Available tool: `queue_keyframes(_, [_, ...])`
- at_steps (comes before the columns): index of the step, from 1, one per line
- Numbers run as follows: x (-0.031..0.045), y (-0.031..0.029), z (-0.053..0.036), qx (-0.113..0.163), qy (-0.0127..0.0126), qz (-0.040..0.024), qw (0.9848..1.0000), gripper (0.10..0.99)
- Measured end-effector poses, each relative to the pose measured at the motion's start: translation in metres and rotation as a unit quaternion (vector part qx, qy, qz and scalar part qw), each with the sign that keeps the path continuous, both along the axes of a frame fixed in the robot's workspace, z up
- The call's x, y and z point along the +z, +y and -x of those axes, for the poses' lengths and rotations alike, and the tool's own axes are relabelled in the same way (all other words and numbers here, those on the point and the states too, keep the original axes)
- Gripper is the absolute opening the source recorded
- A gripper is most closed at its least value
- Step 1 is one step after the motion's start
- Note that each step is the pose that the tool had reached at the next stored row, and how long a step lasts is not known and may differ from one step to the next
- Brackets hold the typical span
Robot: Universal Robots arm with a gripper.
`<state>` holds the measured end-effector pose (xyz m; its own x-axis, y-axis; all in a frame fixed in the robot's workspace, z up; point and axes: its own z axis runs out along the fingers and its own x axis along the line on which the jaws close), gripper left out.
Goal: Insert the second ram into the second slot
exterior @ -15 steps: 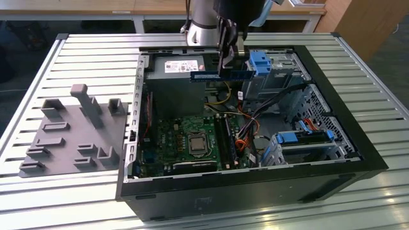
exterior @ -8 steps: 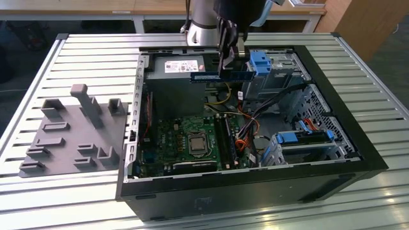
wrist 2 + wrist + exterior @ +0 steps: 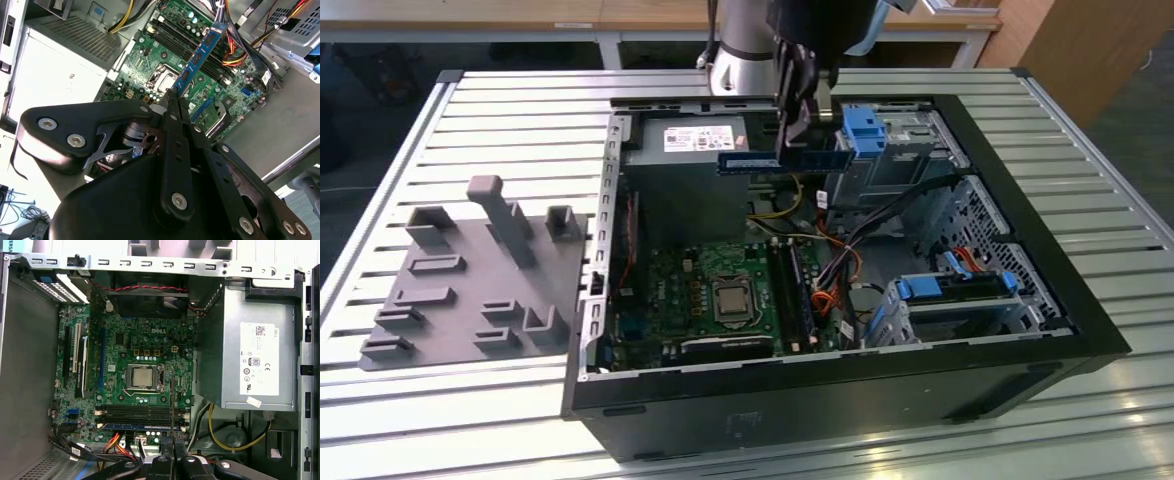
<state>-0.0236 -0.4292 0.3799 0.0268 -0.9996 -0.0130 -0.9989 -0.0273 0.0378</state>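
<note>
The end effector (image 3: 790, 148), dark and two-fingered, is pressed together on the second ram (image 3: 771, 161), a thin, flat, long blue circuit-board stick with dark chips. In the second wrist view the fingertips (image 3: 170, 106) pinch the two flat faces of the second ram (image 3: 197, 60) at its upper edge. That probably leaves the contact edge free to go down first.

The stick hangs in the air, well above the green motherboard (image 3: 707, 275) and touching nothing. In the exterior view it sits over the far part of the open black computer case (image 3: 827, 405), between the grey metal power supply box (image 3: 680, 150) and a chunky blue plastic drive-bay clip (image 3: 861, 128).

It stands on edge and level. Its long axis runs from the exterior view's left to right.

The long dark memory slots (image 3: 135, 412) run the other way, so I judge the stick to lie crosswise to them and not yet lined up.

The case rests on a slatted metal counter (image 3: 520, 120) beside a grey plastic holder fixture (image 3: 447, 300).
</note>
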Motion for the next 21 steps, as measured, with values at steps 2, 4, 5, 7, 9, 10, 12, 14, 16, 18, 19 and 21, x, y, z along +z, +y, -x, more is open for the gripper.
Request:
queue_keyframes(2, [0.0, -0.0006, 0.0, 0.0, 0.0, 0.0, 1.0, 0.129])
queue_keyframes(4, [0.0, -0.0011, 0.0, 0.0, 0.0, 0.0, 1.0, 0.129])
queue_keyframes(5, [0.0, -0.0015, 0.0, 0.0, 0.0, 0.0001, 1.0, 0.129])
queue_keyframes(7, [0.0, -0.002, 0.0, 0.0, 0.0, 0.0001, 1.0, 0.129])
queue_keyframes(9, [0.0, -0.0027, 0.0, 0.0, 0.0, 0.0001, 1.0, 0.129])
queue_keyframes(10, [0.0, -0.0031, 0.0, 0.0, 0.0, 0.0001, 1.0, 0.129])
queue_keyframes(12, [0.0, -0.0042, 0.0, 0.0, 0.0, 0.0001, 1.0, 0.129])
queue_keyframes(14, [0.0, -0.0051, 0.0, 0.0, 0.0, 0.0001, 1.0, 0.129])
queue_keyframes(16, [0.0, -0.0064, 0.0, 0.0, 0.0, 0.0001, 1.0, 0.129])
queue_keyframes(18, [0.0, -0.0078, 0.0, 0.0, 0.0, 0.0001, 1.0, 0.129])
queue_keyframes(19, [0.0, -0.0087, 0.0, 0.0, 0.0, 0.0001, 1.0, 0.129])
queue_keyframes(21, [0.0, -0.0105, 0.0001, 0.0, 0.0, 0.0001, 1.0, 0.129])
